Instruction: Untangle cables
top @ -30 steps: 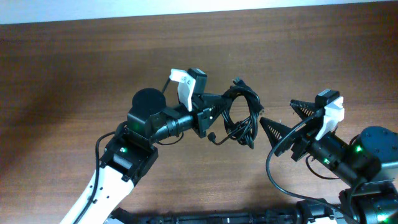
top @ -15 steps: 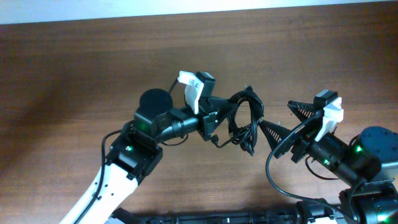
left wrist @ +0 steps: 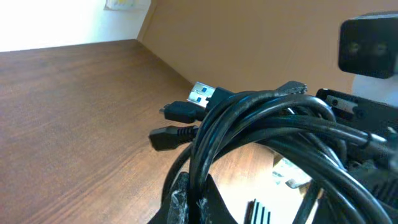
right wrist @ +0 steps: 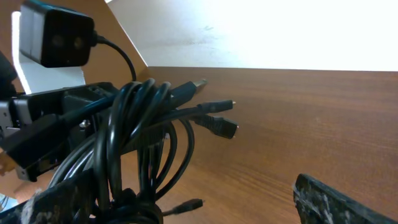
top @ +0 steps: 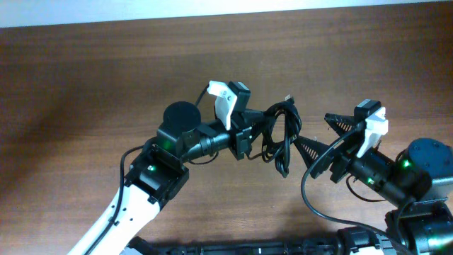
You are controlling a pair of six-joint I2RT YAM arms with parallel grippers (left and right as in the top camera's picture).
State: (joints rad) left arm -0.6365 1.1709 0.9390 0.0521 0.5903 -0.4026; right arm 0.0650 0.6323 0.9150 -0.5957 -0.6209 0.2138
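The cables [top: 280, 133] are a bundle of thin black looped cords hanging above the brown table. My left gripper [top: 249, 136] is shut on the bundle's left side. In the left wrist view its fingers [left wrist: 194, 200] pinch one cord, and the loops [left wrist: 267, 121] fan out with a blue USB plug [left wrist: 202, 94] at the top. My right gripper [top: 323, 137] is open just right of the bundle, one finger near the loops. In the right wrist view the cables [right wrist: 134, 134] hang at left between its spread fingers [right wrist: 186, 214], with plug ends pointing right.
The wooden table [top: 106, 78] runs to a pale wall at the far edge. The left arm's wrist camera [right wrist: 56, 37] shows in the right wrist view, close behind the bundle. A thick black arm wire [top: 311, 191] loops beside the right arm.
My left gripper has carried the cable bundle to the right, closer to the right gripper. The right gripper stays open and has barely shifted.
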